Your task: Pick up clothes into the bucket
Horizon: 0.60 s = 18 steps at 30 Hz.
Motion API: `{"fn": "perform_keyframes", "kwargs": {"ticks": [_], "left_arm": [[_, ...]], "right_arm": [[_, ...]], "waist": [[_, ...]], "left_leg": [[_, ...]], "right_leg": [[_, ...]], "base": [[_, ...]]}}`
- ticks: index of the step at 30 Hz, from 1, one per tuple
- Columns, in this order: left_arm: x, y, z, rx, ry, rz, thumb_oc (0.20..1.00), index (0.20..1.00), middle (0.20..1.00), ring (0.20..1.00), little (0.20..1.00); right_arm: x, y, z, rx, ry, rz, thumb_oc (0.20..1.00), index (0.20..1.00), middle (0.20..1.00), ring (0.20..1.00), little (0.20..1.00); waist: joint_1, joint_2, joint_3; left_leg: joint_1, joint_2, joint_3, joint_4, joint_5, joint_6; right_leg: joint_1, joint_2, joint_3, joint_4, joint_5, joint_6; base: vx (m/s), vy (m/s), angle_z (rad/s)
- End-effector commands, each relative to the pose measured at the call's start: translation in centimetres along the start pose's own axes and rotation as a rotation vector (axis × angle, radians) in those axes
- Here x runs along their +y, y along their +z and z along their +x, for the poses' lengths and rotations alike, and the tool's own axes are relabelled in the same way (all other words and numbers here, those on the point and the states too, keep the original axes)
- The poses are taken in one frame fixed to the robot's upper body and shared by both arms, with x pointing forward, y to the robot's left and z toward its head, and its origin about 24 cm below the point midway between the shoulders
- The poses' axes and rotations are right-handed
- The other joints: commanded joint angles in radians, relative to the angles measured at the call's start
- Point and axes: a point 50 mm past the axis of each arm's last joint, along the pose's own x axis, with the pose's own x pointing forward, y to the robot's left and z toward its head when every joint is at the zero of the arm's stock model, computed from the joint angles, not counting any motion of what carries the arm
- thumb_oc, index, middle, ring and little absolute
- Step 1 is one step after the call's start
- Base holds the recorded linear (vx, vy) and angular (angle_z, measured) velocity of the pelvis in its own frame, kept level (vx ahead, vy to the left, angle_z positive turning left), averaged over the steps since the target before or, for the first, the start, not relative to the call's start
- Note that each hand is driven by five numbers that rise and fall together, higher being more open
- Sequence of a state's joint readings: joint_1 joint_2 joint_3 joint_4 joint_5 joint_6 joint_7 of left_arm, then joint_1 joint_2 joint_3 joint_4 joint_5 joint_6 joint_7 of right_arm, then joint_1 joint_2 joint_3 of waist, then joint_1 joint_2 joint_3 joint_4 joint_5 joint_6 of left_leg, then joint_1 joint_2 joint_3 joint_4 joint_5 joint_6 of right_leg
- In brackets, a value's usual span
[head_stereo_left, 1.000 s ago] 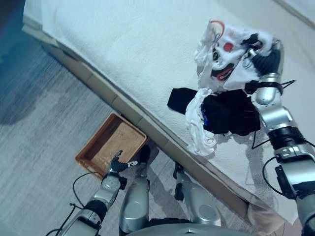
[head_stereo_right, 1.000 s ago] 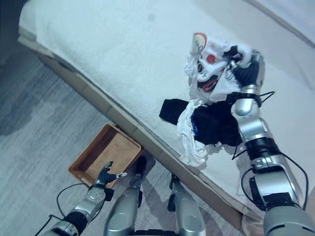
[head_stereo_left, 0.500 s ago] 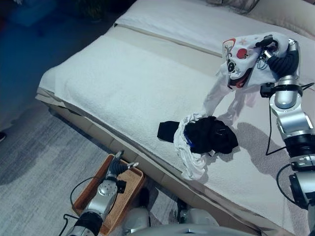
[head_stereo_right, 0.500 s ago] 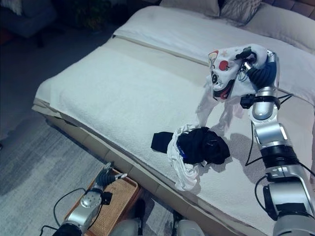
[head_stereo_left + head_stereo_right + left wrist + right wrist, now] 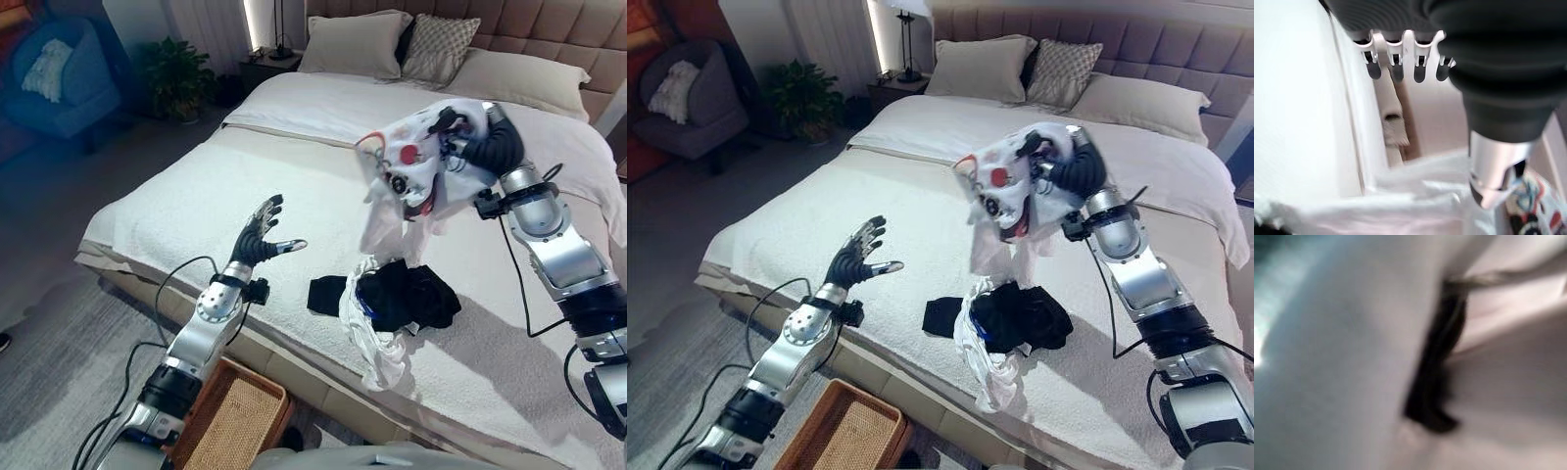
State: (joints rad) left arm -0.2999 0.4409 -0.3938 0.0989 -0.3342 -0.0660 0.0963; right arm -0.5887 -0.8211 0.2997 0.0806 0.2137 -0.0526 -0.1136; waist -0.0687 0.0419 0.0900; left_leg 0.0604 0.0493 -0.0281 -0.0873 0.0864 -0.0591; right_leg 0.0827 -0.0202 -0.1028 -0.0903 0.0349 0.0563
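1. Bedroom with a wide white bed [image 5: 196,186]; at its near edge, low on the floor, stands a woven basket [image 5: 230,426]
2. Left hand [image 5: 260,233] is raised over the bed edge with straight, spread fingers, holding nothing
3. Dark and white clothes [image 5: 392,299] lie in a heap near the bed edge
4. Right hand [image 5: 487,145] is lifted high, arm bent, fingers curled on a white printed garment [image 5: 407,166] that hangs down to the heap
5. To do it well, I think the garment should clear the heap, then travel low toward the basket without snagging
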Motion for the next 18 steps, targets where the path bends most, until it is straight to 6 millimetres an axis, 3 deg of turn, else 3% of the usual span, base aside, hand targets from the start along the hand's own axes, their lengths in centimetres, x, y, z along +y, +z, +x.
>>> {"fn": "perform_keyframes", "kwargs": {"ticks": [1,5,10,14,18], "left_arm": [[0.0,1.3,1.6,-0.043,-0.047,0.016,1.000,1.000,1.000,1.000,1.000],[-1.2,2.3,3.3,-0.062,-0.099,0.060,1.000,1.000,1.000,1.000,1.000],[-1.7,1.6,4.5,-0.019,-0.074,0.131,1.000,1.000,1.000,1.000,1.000],[-2.2,1.3,5.0,0.005,-0.058,0.122,1.000,1.000,1.000,1.000,1.000],[-3.6,2.4,5.1,-0.031,-0.128,0.041,1.000,1.000,1.000,1.000,1.000]], "right_arm": [[-0.2,3.8,1.0,-0.169,0.081,0.081,0.200,0.200,0.200,0.200,0.200],[1.6,6.1,0.6,-0.249,0.271,0.111,0.200,0.200,0.200,0.200,0.200],[3.0,7.6,0.2,-0.303,0.394,0.135,0.200,0.200,0.200,0.200,0.200],[3.6,8.2,-0.1,-0.324,0.428,0.191,0.200,0.200,0.200,0.200,0.200],[4.6,8.7,-0.3,-0.339,0.468,0.269,0.200,0.200,0.200,0.200,0.200]], "waist": [[0.006,-0.083,-0.095],[-0.003,-0.086,-0.104],[-0.008,-0.092,-0.105],[-0.010,-0.094,-0.104],[-0.009,-0.098,-0.101]], "left_leg": [[0.030,-0.042,0.031,0.034,-0.078,0.015],[0.040,-0.041,0.032,0.027,-0.078,0.015],[0.050,-0.042,0.034,0.024,-0.079,0.015],[0.055,-0.043,0.032,0.023,-0.081,0.017],[0.058,-0.044,0.029,0.022,-0.081,0.019]], "right_leg": [[0.006,-0.043,0.009,0.038,-0.014,0.050],[0.013,-0.046,0.008,0.038,-0.012,0.052],[0.020,-0.049,0.009,0.038,-0.011,0.056],[0.026,-0.051,0.008,0.039,-0.011,0.057],[0.029,-0.052,0.006,0.040,-0.011,0.058]], "base": [[0.00,0.000,0.00],[0.01,0.008,-0.02],[0.00,0.000,0.00],[0.00,0.000,0.00],[0.00,0.000,0.00]]}}
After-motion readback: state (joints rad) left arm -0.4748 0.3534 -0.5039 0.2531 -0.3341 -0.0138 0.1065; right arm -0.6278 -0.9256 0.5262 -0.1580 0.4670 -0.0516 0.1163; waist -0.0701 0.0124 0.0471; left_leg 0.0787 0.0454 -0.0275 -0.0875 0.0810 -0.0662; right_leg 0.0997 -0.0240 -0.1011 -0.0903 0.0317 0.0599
